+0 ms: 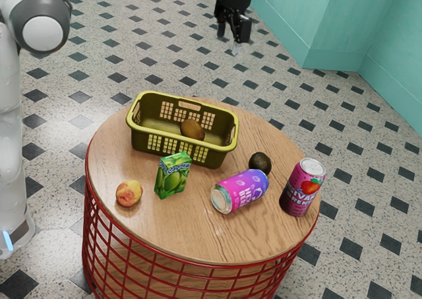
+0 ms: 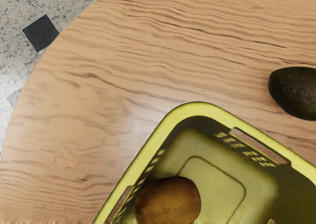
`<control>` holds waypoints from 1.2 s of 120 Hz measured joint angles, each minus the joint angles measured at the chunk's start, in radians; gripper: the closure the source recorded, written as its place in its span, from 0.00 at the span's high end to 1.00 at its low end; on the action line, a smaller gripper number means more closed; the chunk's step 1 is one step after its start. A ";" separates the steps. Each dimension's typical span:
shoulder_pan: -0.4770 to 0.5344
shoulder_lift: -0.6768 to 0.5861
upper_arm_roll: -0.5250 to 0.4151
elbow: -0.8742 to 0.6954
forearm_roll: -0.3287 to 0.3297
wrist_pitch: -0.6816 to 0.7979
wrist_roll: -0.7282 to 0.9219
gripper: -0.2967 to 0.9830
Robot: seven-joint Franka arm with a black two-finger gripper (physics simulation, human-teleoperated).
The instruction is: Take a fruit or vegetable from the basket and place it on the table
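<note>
- Kiwi-like fruit (image 1: 192,129), brown and oval, lies inside the yellow-green plastic basket (image 2: 197,105), on its floor and close to one long side wall; whether it touches that wall I can't tell.
- The black two-finger gripper (image 1: 233,35) hangs high above, empty, its fingers parted.
- Getting at the fruit looks like the step in hand: I'd centre over it, keep the fingers wide and come straight down inside the rim.
- One finger has to fit between fruit and wall, so turning the hand to close along the wall might give more room. The round skin could roll or slip; I'd close gently around its widest part.
- Once gripped, it should rise clear of the rim before any sideways move, or the basket may be dragged.
- Bare wood on the round table (image 1: 198,236), in front of the tipped can, would suit a low, soft release.
- Standing near the basket is a green juice carton (image 1: 173,175), easily knocked. The pink-purple metal can (image 1: 241,191) on its side could roll; a dark avocado (image 1: 260,163) sits just beside it. Farther out are an upright berry-print can (image 1: 303,187) and a red-yellow peach (image 1: 128,193).
</note>
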 joint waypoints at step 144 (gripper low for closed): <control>-0.003 0.181 -0.018 0.041 0.010 0.006 -0.899 0.77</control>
